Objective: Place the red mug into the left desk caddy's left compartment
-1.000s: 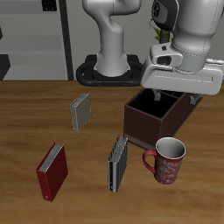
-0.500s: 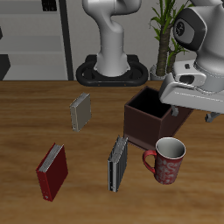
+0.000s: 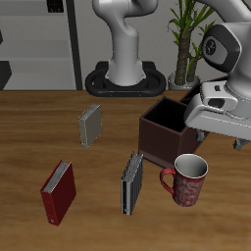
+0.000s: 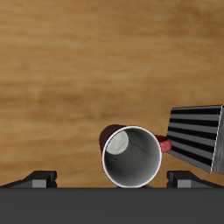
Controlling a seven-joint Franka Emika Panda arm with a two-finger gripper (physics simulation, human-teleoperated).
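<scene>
The red mug [image 3: 186,180] stands upright on the table near its front edge, handle pointing at a standing book. In the wrist view the red mug [image 4: 133,157] shows its light grey inside, straight below and between my fingers. My gripper [image 3: 224,139] hangs open and empty above and slightly behind the mug; in the wrist view the gripper [image 4: 112,179] has both fingertips [image 4: 39,178] wide apart. The left desk caddy [image 3: 162,137], a dark maroon box with a black inside, sits just behind the mug, partly hidden by my hand.
A grey-and-black book [image 3: 131,183] stands beside the mug's handle and also shows in the wrist view [image 4: 197,136]. A red book [image 3: 57,192] and a grey book [image 3: 90,125] stand farther off. The robot base [image 3: 123,78] and a plant [image 3: 186,39] are at the back.
My gripper has moved from above the caddy toward the table's front edge and lower, ending over the mug. The mug, caddy and books have not moved.
</scene>
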